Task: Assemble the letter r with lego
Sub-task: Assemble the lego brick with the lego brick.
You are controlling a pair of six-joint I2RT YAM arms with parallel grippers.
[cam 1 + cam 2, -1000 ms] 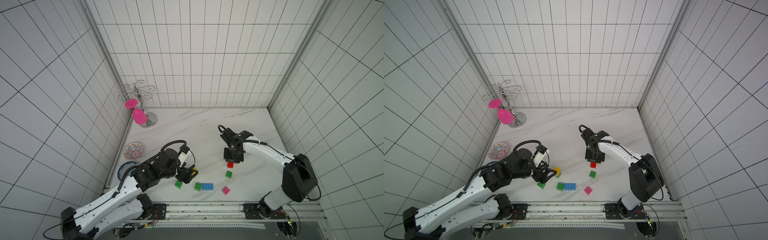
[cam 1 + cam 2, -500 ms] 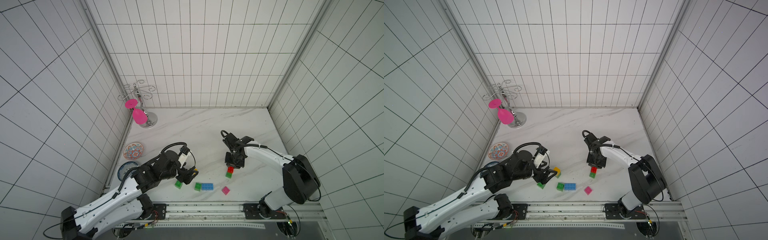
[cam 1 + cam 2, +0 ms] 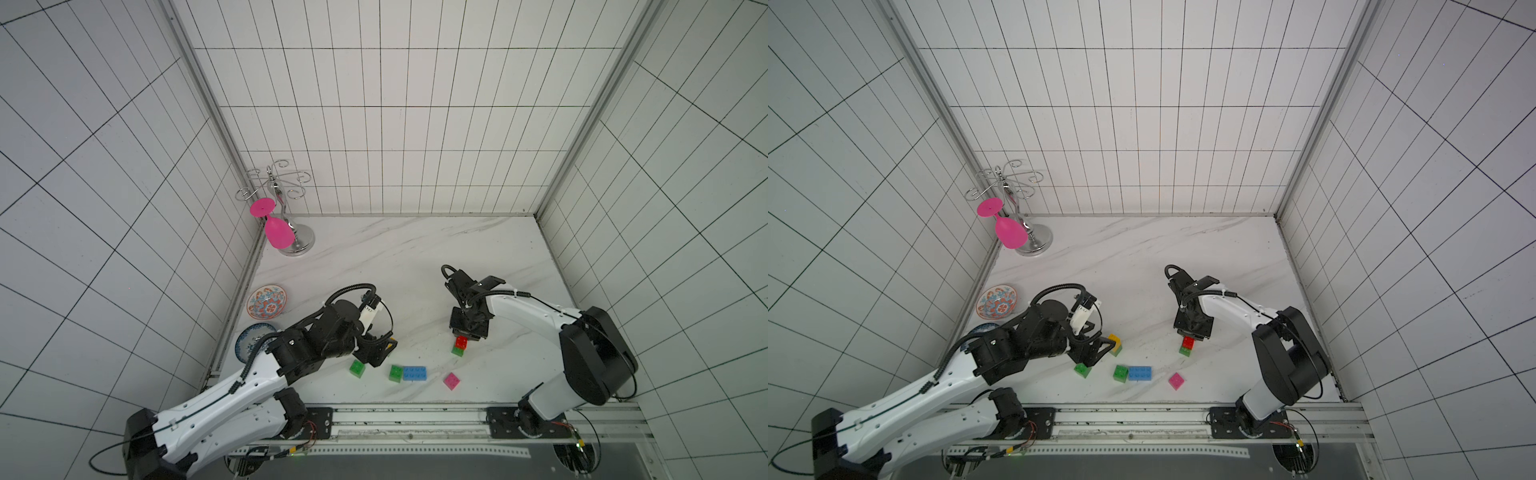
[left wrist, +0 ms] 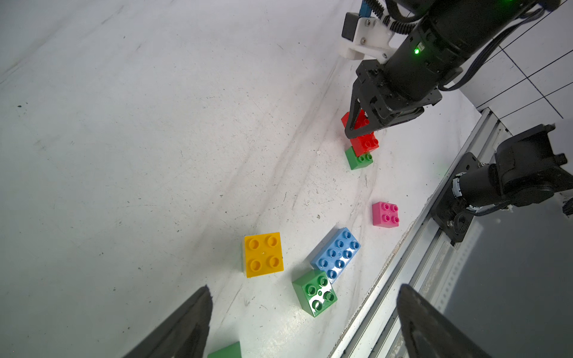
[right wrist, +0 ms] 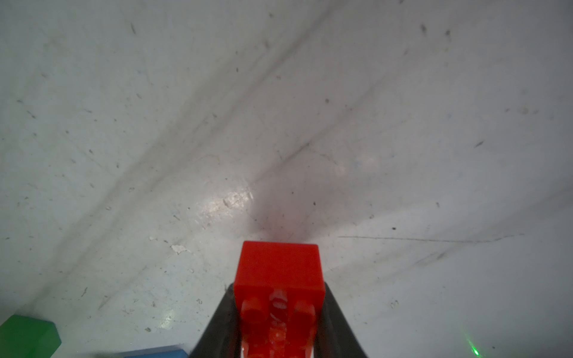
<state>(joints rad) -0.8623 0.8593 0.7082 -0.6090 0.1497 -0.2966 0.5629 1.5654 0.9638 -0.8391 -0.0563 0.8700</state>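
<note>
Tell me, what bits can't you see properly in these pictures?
Left wrist view: the right claw covers much of the red brick.
Top right view: the left arm hides most of the blue plate.
Right wrist view: the blue brick is cut off by the edge.

Bright, even light is filling both top views, casting only soft shadows on the white marble-patterned table (image 3: 415,257). In the right wrist view, glare is shining off the table, a dim shadow is pooling beyond the glossy red studded plastic brick (image 5: 279,266), and its near studs are blurring out of focus.
</note>
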